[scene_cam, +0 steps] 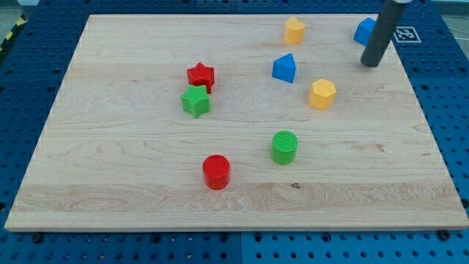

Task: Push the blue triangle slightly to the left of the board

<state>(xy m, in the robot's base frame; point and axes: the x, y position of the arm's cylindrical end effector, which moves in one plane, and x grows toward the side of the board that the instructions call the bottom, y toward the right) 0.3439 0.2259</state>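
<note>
Your blue triangle (284,68) is sitting upper-middle on the counter (110,147), right of the red star (200,75). Your tool's tip (371,64) is hanging well off to its right, touching nothing. There are no jaws on it, so it's holding nothing. Swing in on the triangle's right side and nudge left gently.

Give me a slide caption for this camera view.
My tip rests right of the blue triangle, beside another blue block.
</note>
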